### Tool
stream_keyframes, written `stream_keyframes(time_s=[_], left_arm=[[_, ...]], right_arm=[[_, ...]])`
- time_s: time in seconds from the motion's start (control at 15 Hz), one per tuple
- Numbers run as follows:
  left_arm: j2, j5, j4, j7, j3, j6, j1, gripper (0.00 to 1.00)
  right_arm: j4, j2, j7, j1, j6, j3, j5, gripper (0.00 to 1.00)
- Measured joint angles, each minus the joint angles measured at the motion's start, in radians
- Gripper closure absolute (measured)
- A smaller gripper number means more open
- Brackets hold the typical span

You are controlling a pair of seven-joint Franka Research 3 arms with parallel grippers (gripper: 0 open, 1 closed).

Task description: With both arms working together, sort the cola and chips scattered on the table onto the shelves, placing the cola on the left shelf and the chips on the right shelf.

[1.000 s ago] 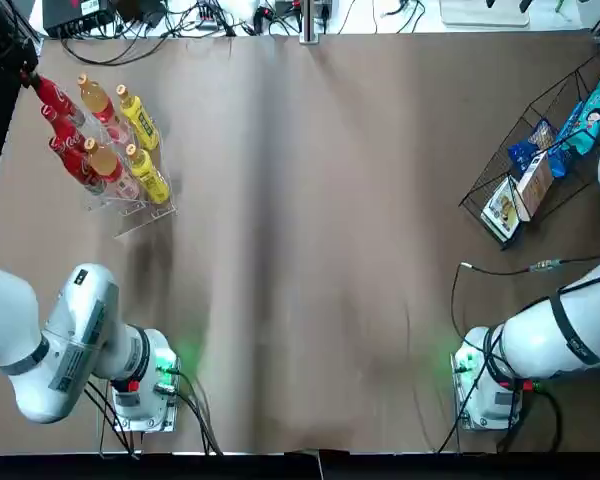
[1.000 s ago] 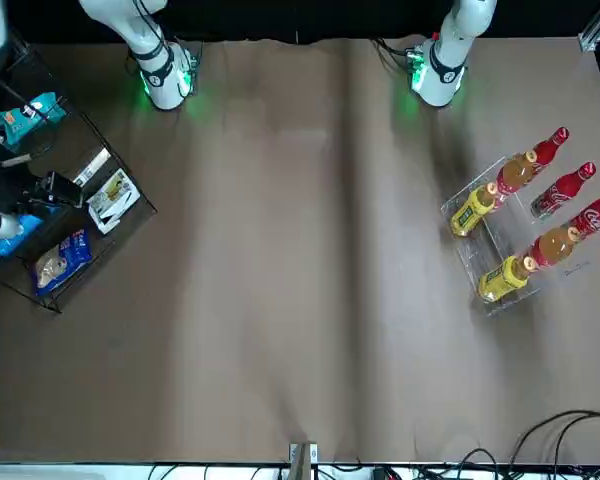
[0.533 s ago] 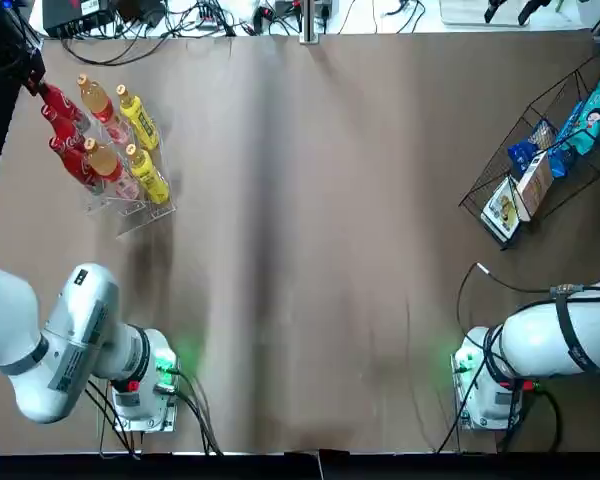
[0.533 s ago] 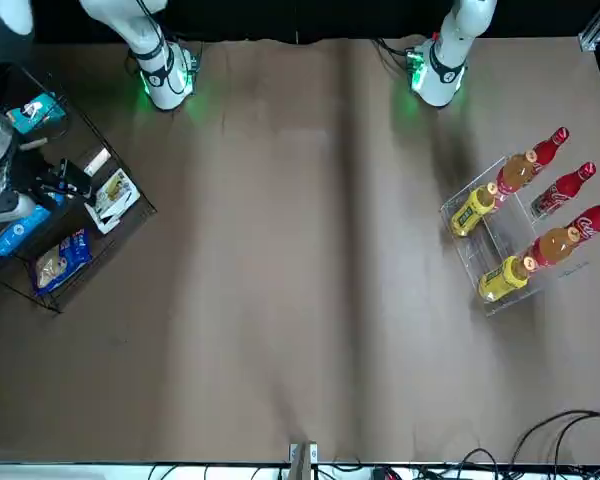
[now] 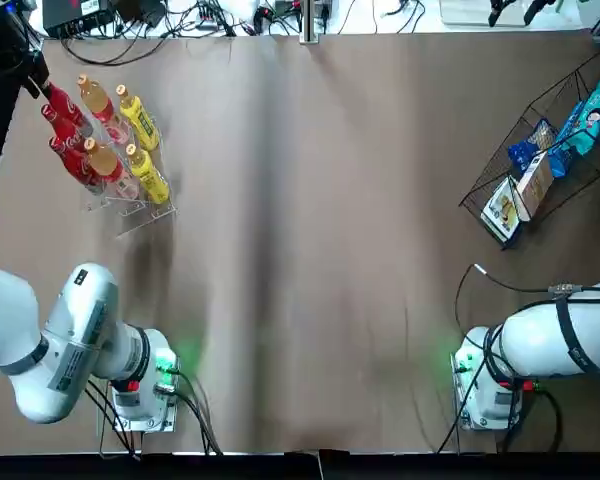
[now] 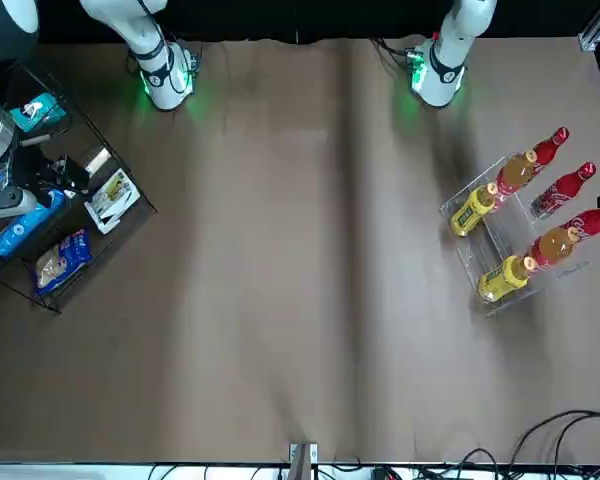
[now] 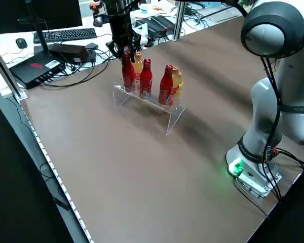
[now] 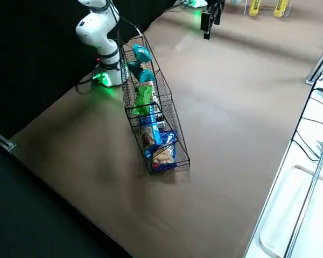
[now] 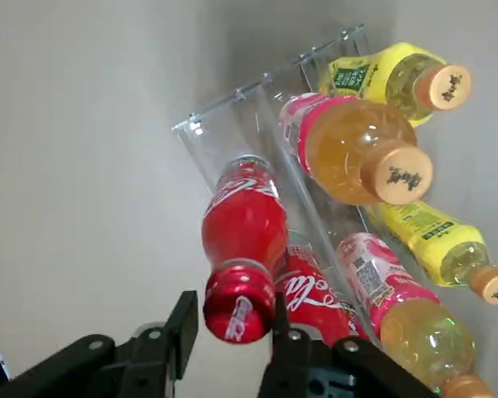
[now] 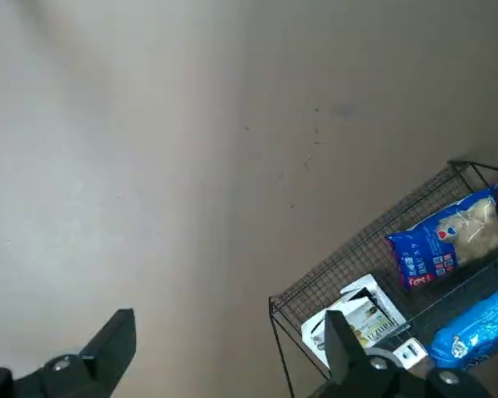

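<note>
Three cola bottles (image 7: 143, 76) on left shelf (image 7: 149, 101) beside yellow bottles (image 5: 140, 143). Left gripper (image 9: 232, 332) jaws narrowly straddle rear cap, contact unclear. Right gripper (image 10: 224, 352) jaws wide, empty, beside right shelf (image 10: 382, 274).

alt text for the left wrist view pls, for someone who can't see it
The left tool has its two black fingers either side of the cap of a red cola bottle standing in the clear acrylic rack on the brown table. Another cola bottle stands beside it, with orange-capped and yellow bottles in the rows behind.
</note>
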Motion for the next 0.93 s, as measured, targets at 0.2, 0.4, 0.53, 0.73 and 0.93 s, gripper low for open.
stream_keyframes(time_s=[0.2, 0.4, 0.53, 0.73, 0.93], left_arm=[[-0.002, 0.005, 0.003, -0.008, -0.001, 0.002, -0.005, 0.37], [-0.008, 0.014, 0.014, -0.028, -0.017, 0.006, -0.012, 0.11], [-0.027, 0.015, 0.026, -0.053, -0.037, 0.006, -0.013, 0.00], [-0.071, 0.015, 0.046, -0.094, -0.087, -0.003, -0.014, 0.00], [-0.118, 0.015, 0.062, -0.152, -0.163, -0.039, -0.015, 0.00]], right_arm=[[0.000, 0.000, 0.002, -0.012, -0.018, -0.007, 0.000, 0.00], [0.000, 0.000, 0.001, -0.023, -0.019, -0.008, 0.000, 0.00], [0.003, 0.000, 0.002, -0.022, -0.019, -0.007, 0.001, 0.00], [0.008, 0.000, 0.002, -0.029, -0.019, -0.007, 0.006, 0.00], [0.008, 0.000, 0.002, -0.043, -0.019, -0.007, 0.024, 0.00]])
